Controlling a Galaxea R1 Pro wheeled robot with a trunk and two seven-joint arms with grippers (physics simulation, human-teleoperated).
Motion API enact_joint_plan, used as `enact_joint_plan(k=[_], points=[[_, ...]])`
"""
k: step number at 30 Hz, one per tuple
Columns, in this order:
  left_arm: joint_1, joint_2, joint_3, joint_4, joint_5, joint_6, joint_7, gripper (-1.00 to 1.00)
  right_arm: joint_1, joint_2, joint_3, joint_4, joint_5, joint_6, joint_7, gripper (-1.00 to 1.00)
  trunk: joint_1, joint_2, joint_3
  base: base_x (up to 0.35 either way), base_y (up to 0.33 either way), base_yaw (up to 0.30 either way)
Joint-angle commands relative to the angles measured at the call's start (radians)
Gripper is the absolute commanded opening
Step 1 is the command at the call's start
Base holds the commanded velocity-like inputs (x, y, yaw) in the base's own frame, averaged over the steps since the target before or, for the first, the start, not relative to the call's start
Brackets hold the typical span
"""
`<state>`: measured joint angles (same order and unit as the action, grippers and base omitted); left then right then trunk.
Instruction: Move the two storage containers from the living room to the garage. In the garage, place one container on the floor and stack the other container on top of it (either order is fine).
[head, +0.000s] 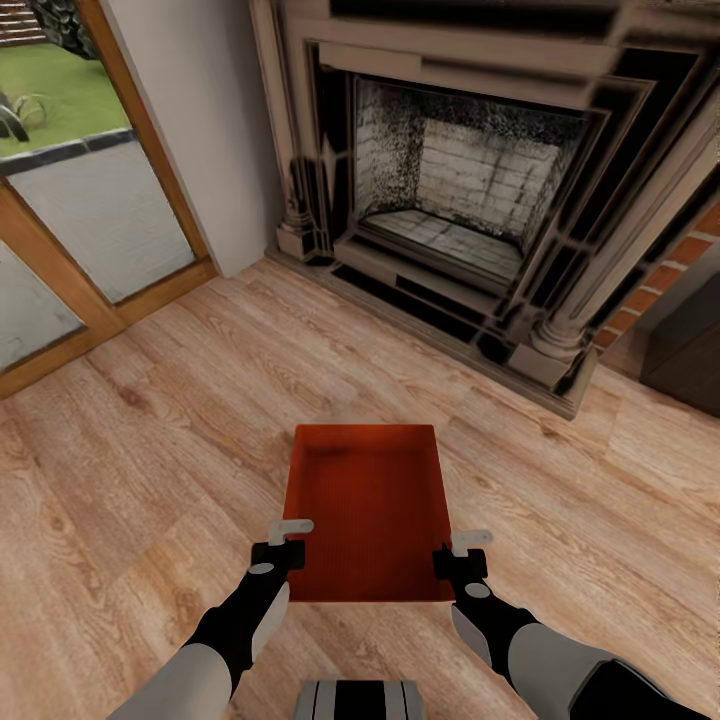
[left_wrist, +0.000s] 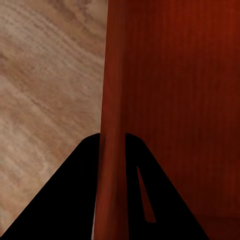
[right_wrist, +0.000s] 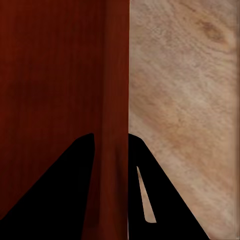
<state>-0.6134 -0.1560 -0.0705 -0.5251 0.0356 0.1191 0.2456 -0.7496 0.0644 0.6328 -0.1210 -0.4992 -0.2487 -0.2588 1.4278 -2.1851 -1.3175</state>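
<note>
gripping a storage container (head: 368, 510) over the living room's wood floor (head: 150, 450), your left claw (head: 283, 541) and right claw (head: 458, 553) each pinch a thin side wall; it looks light, likely flexing.

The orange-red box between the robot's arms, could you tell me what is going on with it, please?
The robot holds one orange-red storage container with both arms in front of a brick fireplace. The left claw pinches the container's left wall near its close corner, and the right claw pinches the right wall. In both wrist views a thin wall runs between the fingers. Below is light wood plank floor, so this is the living room.
</note>
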Motion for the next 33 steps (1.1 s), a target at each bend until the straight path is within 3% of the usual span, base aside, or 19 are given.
enact_joint_plan(k=[1, 9, 24, 29, 33], points=[[0.0, 0.001, -0.009, -0.003, 0.001, 0.007, 0.012, -1.0, 0.0, 0.0, 0.008, 0.001, -0.013, -0.003, -0.002, -1.0, -0.004, 0.007, 0.003, 0.0, 0.0, 0.0], [0.0, 0.003, -0.009, -0.004, 0.034, 0.007, 0.012, -1.0, 0.0, 0.0, 0.008, 0.001, -0.013, -0.004, -0.002, -1.0, -0.035, 0.063, 0.028, 0.0, 0.0, 0.0], [0.0, 0.003, -0.008, 0.002, 0.038, 0.007, 0.012, -1.0, 0.0, -0.001, 0.008, 0.001, -0.013, -0.004, -0.002, -1.0, -0.092, 0.168, 0.075, 0.0, 0.0, 0.0], [0.0, 0.003, 0.032, 0.007, 0.038, 0.007, 0.012, -1.0, 0.0, -0.001, 0.008, 0.001, -0.013, -0.004, -0.002, -1.0, -0.111, 0.203, 0.09, 0.0, 0.0, 0.0], [0.0, 0.003, 0.041, 0.007, 0.038, 0.007, 0.012, -1.0, 0.0, -0.002, 0.007, 0.001, -0.014, -0.003, -0.002, -1.0, -0.127, 0.231, 0.103, 0.0, 0.0, 0.0]])
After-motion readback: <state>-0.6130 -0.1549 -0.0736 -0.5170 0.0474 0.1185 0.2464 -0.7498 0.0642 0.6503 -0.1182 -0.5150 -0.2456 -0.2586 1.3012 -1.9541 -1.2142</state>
